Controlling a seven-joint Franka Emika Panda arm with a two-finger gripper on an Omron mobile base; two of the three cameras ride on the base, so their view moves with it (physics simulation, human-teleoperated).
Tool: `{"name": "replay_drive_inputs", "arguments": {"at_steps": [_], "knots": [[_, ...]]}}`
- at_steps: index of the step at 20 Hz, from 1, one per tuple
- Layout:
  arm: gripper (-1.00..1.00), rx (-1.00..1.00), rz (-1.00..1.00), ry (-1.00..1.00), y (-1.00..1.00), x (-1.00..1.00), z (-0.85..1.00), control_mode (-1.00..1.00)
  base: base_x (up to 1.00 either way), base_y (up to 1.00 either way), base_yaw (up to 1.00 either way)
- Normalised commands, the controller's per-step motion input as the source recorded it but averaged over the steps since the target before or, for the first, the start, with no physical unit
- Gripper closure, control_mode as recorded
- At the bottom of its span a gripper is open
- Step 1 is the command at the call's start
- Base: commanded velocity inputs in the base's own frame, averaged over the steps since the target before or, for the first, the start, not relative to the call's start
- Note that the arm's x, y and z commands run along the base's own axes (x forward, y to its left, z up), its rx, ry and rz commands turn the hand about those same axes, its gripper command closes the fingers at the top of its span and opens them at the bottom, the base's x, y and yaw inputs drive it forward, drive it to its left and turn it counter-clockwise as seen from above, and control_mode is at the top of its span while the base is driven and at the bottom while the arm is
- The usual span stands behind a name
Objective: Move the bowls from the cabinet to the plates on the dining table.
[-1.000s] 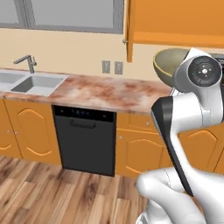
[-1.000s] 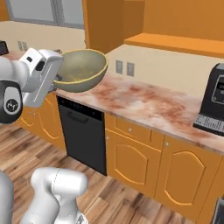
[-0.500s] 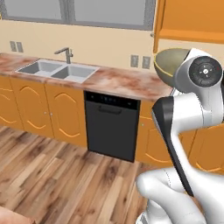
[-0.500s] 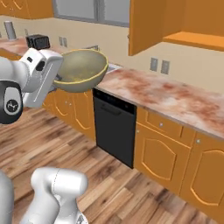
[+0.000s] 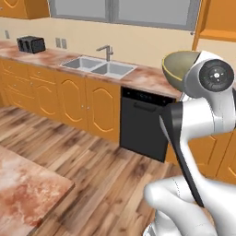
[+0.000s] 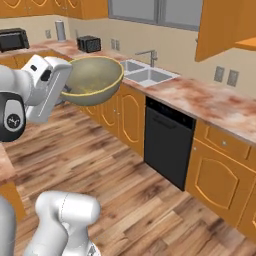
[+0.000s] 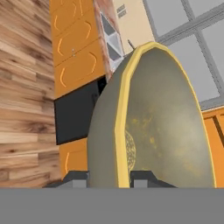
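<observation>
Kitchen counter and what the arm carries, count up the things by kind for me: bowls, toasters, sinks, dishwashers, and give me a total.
Bowls: 1, the bowl held by its rim in the claw
Toasters: 1, the toaster at the counter's far end
Sinks: 1, the double sink under the window
Dishwashers: 1, the black dishwasher
Total: 4

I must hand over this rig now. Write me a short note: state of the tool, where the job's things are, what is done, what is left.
Tool: shut on the rim of one bowl, held high over the wood floor.
Dining table: a corner shows at lower left in the left base view, bare where seen.
Done: one bowl is out of the cabinet and in the grip.
Left: set this bowl on a plate, then bring the second bowl.
</observation>
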Motion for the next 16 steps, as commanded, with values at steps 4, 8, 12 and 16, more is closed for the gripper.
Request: {"name": "replay_drive_inputs", "arguments": {"at_steps": [4, 8, 12, 16], "knots": [[1.0, 0.0, 0.0, 0.0, 0.0, 0.0, 0.0, 1.0, -0.16, 0.02, 0.34], [1.0, 0.0, 0.0, 0.0, 0.0, 0.0, 0.0, 1.0, -0.05, -0.07, 0.4], [1.0, 0.0, 0.0, 0.0, 0.0, 0.0, 0.0, 1.0, 0.0, -0.14, 0.43], [1.0, 0.0, 0.0, 0.0, 0.0, 0.0, 0.0, 1.0, 0.0, -0.16, 0.42]]}}
